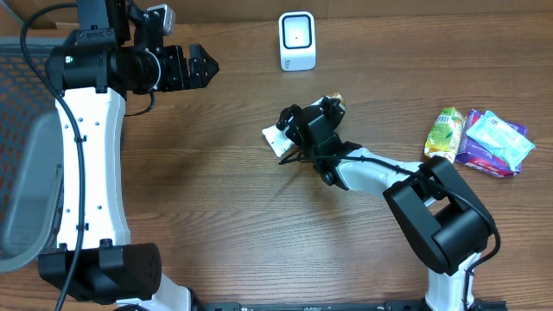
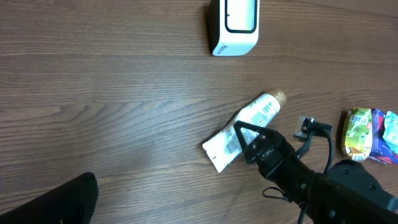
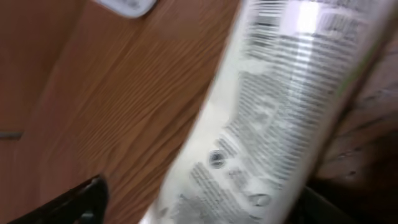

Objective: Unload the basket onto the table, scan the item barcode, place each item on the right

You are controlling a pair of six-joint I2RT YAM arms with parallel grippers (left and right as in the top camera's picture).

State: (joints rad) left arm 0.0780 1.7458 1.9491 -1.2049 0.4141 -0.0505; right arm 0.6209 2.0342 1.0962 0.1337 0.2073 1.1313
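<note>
Overall layout: wooden table (image 1: 216,190) carries barcode scanner (image 1: 297,41) at upper centre, snack packets (image 1: 479,138) at right edge.
Left arm: folded at upper left, judged parked clear of the work; left gripper (image 1: 207,67) spread wide, empty.
Right arm: stretched from lower right to centre; right gripper (image 1: 292,134) angled down, jaws apart astride the tube, not clamped.
Item: white squeeze tube (image 2: 252,118) lies flat mid-frame, below the scanner; judged not yet presented.

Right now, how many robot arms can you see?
2. The left arm stands along the left side, the left gripper open near the top. The right arm reaches from the bottom right to the white tube in the middle.
</note>
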